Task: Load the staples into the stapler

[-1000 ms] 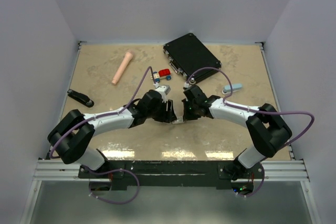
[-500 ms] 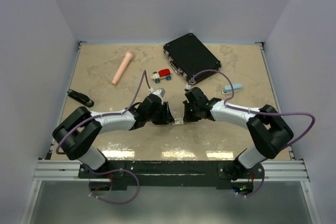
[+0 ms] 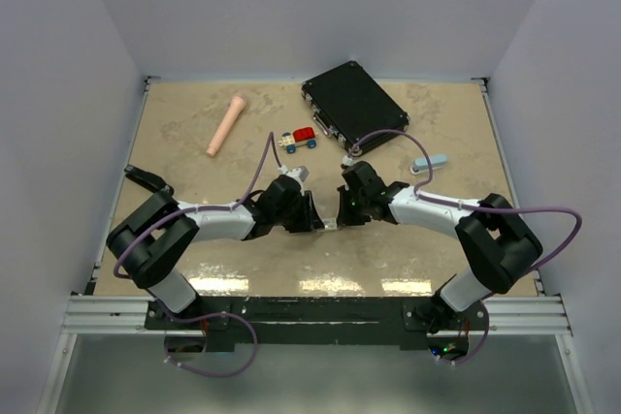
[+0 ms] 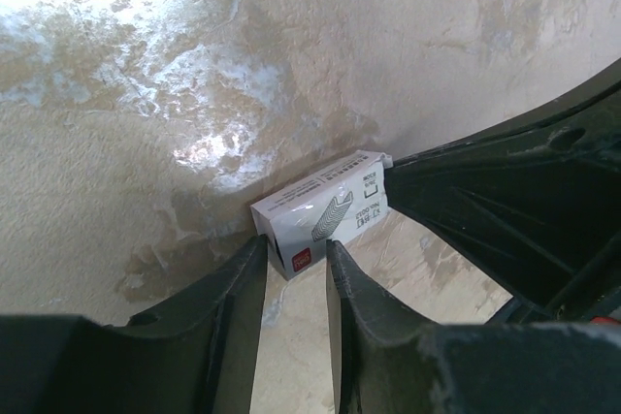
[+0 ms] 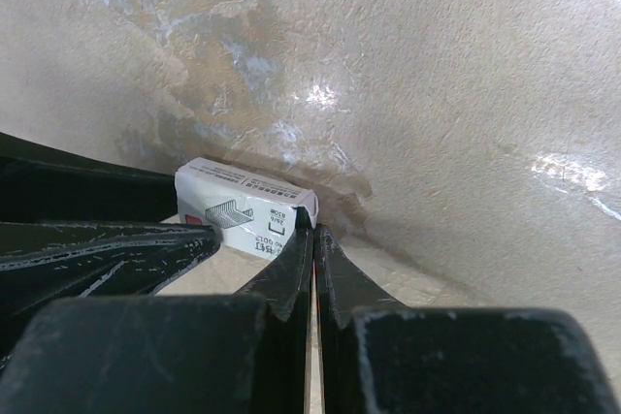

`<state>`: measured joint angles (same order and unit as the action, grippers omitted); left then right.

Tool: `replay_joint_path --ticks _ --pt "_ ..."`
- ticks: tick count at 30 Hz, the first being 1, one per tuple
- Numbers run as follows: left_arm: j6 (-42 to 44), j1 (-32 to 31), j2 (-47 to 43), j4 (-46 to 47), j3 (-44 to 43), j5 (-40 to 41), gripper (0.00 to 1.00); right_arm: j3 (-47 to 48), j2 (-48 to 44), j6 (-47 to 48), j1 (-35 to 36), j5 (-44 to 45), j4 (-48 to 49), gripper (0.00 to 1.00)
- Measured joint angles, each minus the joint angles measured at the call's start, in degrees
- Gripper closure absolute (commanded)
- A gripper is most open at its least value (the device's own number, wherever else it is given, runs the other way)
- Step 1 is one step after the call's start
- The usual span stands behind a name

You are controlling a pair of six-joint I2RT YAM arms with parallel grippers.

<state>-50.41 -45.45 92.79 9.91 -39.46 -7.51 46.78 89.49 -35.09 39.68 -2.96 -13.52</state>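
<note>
Flat on the counter (image 3: 194, 143), a little toward 6 o'clock from centre: small white staple box (image 4: 325, 212), closed, with a staple drawing printed on top. At its 9 o'clock end, left hand (image 4: 294, 251), narrow, one fingertip on each side of the box end; real grip or not, cannot tell. At the 3 o'clock end, right hand (image 5: 312, 232), pinched fully closed, tips holding a thin edge of the box. Black stapler (image 3: 146, 178) at the 9 o'clock edge, well apart.

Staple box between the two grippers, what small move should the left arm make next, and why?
Probably close the left gripper onto the white staple box: its fingers flank the box's end with jaws apart, while the shut right gripper appears to hold a thin edge at the other end.
</note>
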Motion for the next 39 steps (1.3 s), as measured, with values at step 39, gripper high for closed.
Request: replay_joint_path --ticks 39 --pt "-9.0 5.6 -3.6 17.9 12.2 -8.0 1.0 -1.4 -1.1 -0.7 -0.4 1.6 0.6 1.0"
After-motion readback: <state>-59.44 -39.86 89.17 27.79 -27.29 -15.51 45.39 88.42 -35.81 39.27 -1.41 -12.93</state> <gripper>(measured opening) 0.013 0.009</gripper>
